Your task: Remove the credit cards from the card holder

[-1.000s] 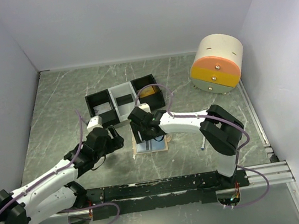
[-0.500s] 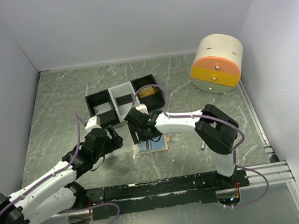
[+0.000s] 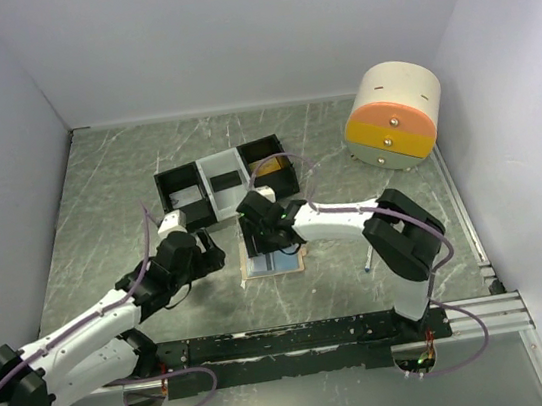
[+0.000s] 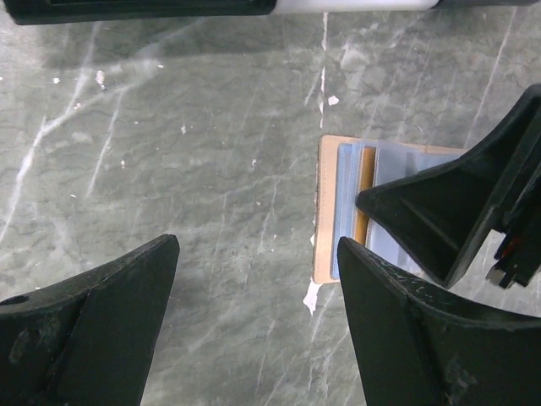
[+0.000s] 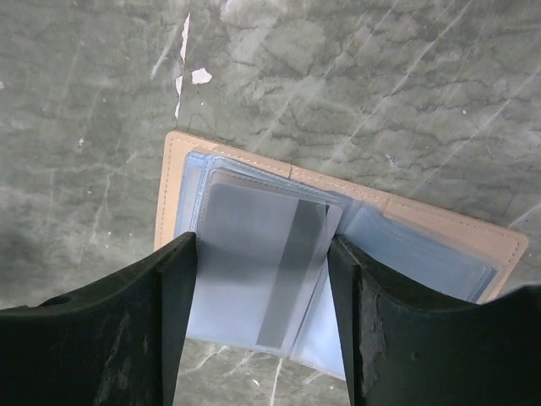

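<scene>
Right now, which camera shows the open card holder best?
The right wrist view: the card holder lies open and large, sleeves and a striped card clear. The left wrist view shows one edge beside the right gripper; the top view shows it small, partly under that arm.

The card holder (image 5: 397, 241) seems matt stitched leather outside, glossy clear plastic inside.

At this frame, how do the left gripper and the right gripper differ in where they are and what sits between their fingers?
The left gripper hangs over the marbled table beside the card holder; the right gripper is over the open holder itself. Nothing lies between the left gripper's fingers; a pale striped card lies between the right gripper's. Shared: both are open, with black fingers pointing down.
</scene>
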Controlling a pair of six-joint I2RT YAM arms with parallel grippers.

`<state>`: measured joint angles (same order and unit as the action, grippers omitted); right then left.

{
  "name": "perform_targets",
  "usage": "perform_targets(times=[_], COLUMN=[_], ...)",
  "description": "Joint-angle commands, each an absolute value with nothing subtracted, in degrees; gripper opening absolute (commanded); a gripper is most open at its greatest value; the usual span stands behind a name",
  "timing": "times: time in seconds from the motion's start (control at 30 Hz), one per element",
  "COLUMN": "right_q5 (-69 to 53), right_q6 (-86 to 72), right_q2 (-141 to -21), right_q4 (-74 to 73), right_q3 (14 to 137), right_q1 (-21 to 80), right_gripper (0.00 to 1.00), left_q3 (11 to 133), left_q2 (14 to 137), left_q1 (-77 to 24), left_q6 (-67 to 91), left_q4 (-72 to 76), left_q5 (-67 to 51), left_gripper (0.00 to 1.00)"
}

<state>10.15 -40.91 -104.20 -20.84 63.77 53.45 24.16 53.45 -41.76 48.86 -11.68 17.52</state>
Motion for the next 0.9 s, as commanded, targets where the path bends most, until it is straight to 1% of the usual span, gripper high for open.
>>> perform_targets(times=[0.0,0.2,0.3,0.4,0.6,0.7,0.87], right_q5=[0.48,-7.39,-7.99,-8.53,-9.67,-9.14,-9.41], right_q6=[-41.66,-42.19,-42.37,-42.99,-43.74,-43.81,-43.62], right_q2=[-101.91,-99.62,-99.42,-99.02,-98.82,-98.14,-97.40], right_q4=[-15.02,-8.83,-8.53,-7.46,-6.11,-5.98,-5.93], right_q3=[58.65,52.79,51.98,50.99,50.21,49.74,48.86], right_q1=[49.94,46.03,45.46,45.14,44.67,44.57,44.08], right_gripper=[0.61,0.61,0.61,0.60,0.58,0.58,0.57], left_q3=[25.60,25.66,25.64,25.05,24.63,24.56,23.41], left_q2=[54.43,56.05,56.65,57.59,64.35,67.84,72.18], left_q1=[-41.37,-41.35,-41.34,-41.34,-41.31,-41.37,-41.35], left_q6=[46.68,45.14,43.69,41.61,39.22,39.76,41.19], left_q4=[-7.76,-4.73,-1.87,3.46,15.13,17.29,23.42], left_q5=[14.03,10.56,7.58,1.64,-12.10,-14.58,-18.34], left_gripper=[0.88,0.88,0.87,0.86,0.76,0.69,0.62])
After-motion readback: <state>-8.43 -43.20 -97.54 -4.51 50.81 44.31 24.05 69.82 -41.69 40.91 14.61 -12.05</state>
